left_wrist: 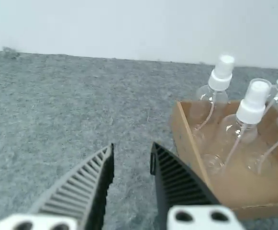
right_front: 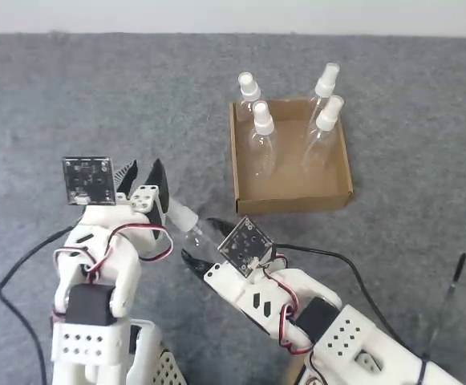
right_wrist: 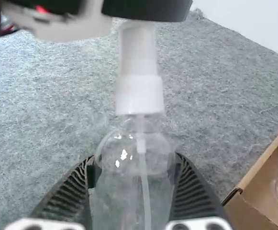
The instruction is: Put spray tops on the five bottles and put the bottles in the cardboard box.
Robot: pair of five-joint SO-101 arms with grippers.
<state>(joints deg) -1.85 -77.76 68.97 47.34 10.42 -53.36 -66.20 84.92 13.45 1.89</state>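
Observation:
A clear bottle (right_front: 187, 224) with a white spray top (right_wrist: 139, 93) lies level above the grey mat, and my right gripper (right_front: 199, 238) is shut on its body (right_wrist: 131, 191). The spray top points toward my left arm. My left gripper (right_front: 143, 167) stands open just beside that top, with nothing between its ribbed fingers (left_wrist: 98, 179). The cardboard box (right_front: 293, 200) sits at the back right and holds several clear bottles with white spray tops (right_front: 262, 120). In the left wrist view the box (left_wrist: 189, 143) and its bottles (left_wrist: 246, 120) lie ahead of the gripper and off to one side.
Grey felt covers the table (right_front: 96, 96), with open room left of the box. A black cable (right_front: 449, 297) lies at the right edge. Wires loop around both arms just behind the grippers.

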